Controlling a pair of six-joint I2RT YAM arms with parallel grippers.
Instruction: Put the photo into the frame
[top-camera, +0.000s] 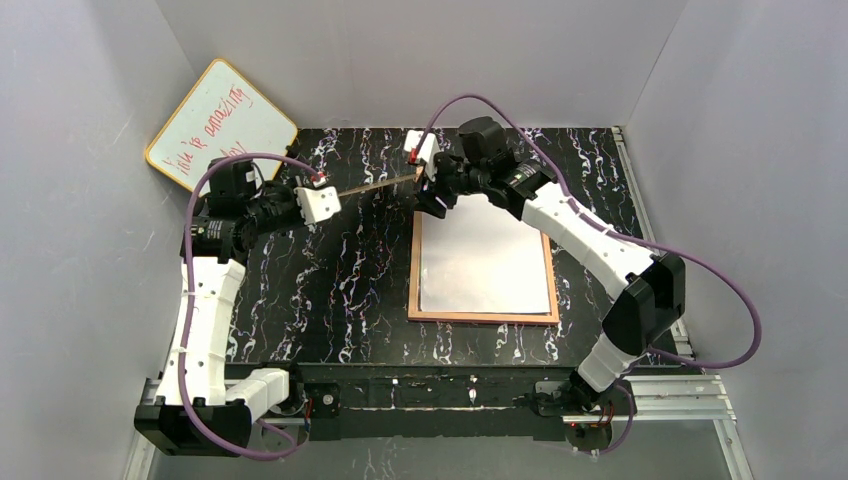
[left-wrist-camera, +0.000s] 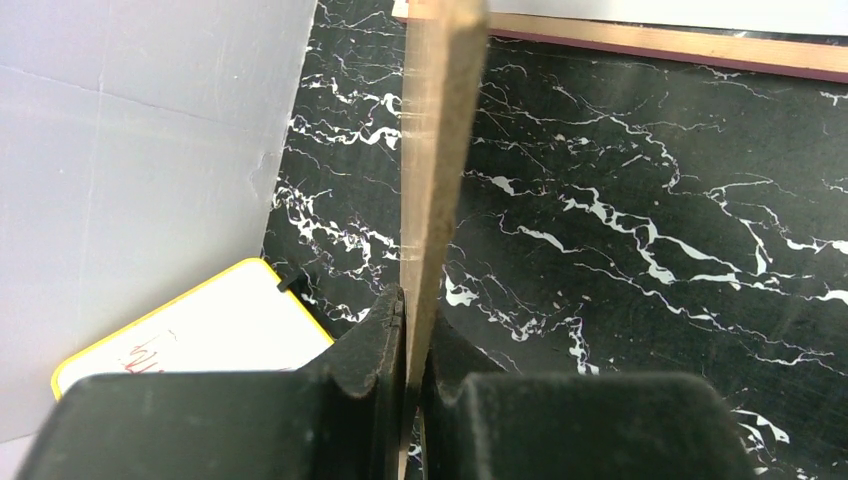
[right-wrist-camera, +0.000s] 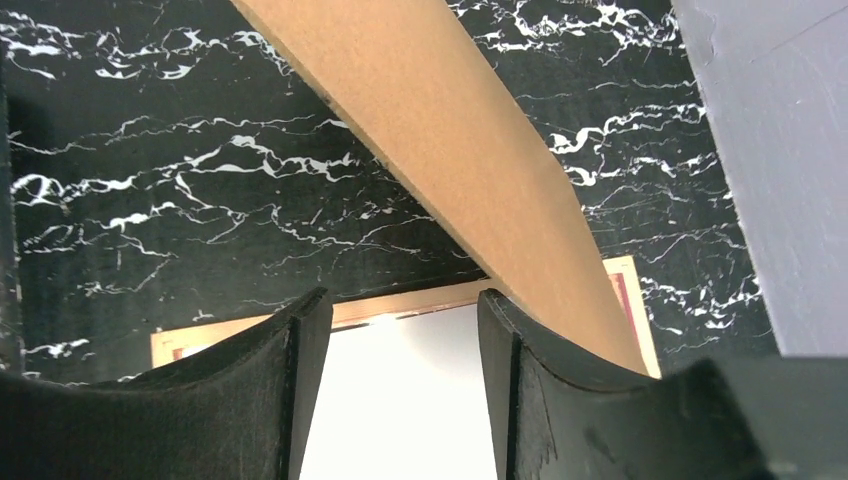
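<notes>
The frame (top-camera: 480, 318) lies flat on the right half of the bench (top-camera: 330, 300), about midway between the far and near edges, its wood-coloured rear facing up. The photo (top-camera: 485, 260) rests inside it with its white back up. It fills most of the opening, and a narrow border of frame shows along the left, near and right sides.

The left gripper (top-camera: 335, 195) hangs over the far left part of the bench. Its fingers (left-wrist-camera: 385, 340) are pinched on one end of a thin brown board (top-camera: 375, 185), which is held on edge above the surface. The board reaches rightward toward the far left corner of the frame.

The right gripper (top-camera: 430, 200) hovers over that same corner, fingers (right-wrist-camera: 290, 380) spread, with nothing between them but the view down onto the photo and the frame's left rail. In the right wrist view the board passes alongside the outer face of one finger; whether they touch cannot be told.

A yellow-edged whiteboard (top-camera: 220, 120) with red writing leans against the wall at the far left corner.
</notes>
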